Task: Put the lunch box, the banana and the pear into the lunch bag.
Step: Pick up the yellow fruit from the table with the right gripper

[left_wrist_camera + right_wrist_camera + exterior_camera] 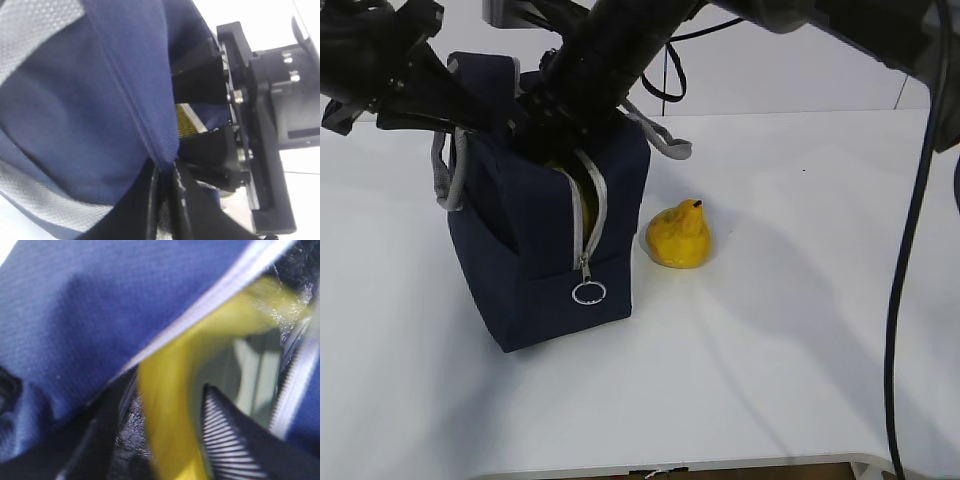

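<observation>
Banana (pixel 170 405) sits between right gripper (pixel 165 440) fingers inside bag (pixel 535 250); release low. Left gripper (pixel 165 170) pinches bag fabric; hold steady.

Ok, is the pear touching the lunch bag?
Apart. The exterior view shows a strip of white table between the pear and the lunch bag.

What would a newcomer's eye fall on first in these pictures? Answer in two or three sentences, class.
The navy lunch bag stands unzipped left of centre on the white table, with both black arms reaching into its top. A lumpy yellow pear sits alone just right of it. In the right wrist view, a banana fills the bag's mouth between the right gripper's fingers.
</observation>
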